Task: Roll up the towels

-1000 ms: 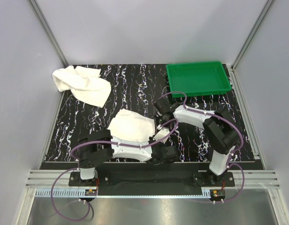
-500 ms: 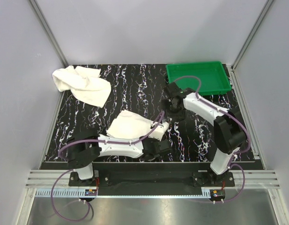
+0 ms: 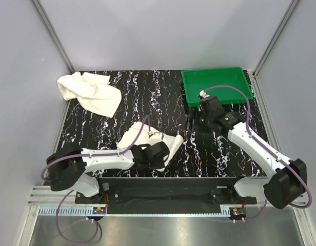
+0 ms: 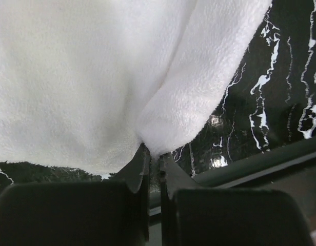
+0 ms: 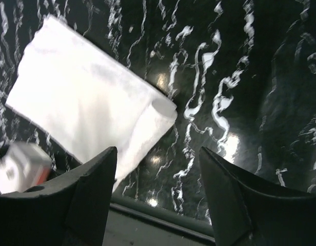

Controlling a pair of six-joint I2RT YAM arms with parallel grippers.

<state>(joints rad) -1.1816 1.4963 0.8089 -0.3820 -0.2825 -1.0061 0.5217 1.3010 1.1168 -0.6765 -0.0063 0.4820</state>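
Observation:
The smaller white towel (image 3: 147, 136) lies at the near middle of the table, its right edge folded over into a thick lip (image 5: 160, 110). My left gripper (image 3: 161, 154) is shut on that folded near edge; in the left wrist view the fingertips (image 4: 154, 154) pinch the cloth (image 4: 122, 77). My right gripper (image 3: 198, 128) is open and empty, above the table to the right of this towel; its wrist view shows the towel (image 5: 86, 113) at the left, beyond the spread jaws (image 5: 158, 154). The larger towel (image 3: 91, 92) lies crumpled at the back left.
A green plastic tray (image 3: 217, 97) stands at the back right, just behind my right wrist. The black marbled table (image 3: 147, 97) ends in a metal rail (image 3: 168, 192) at the near edge. Grey walls close in both sides and the back.
My right arm has swung away from the small towel to the right, toward the tray. My left gripper has turned with the towel's edge in it, folding it over.

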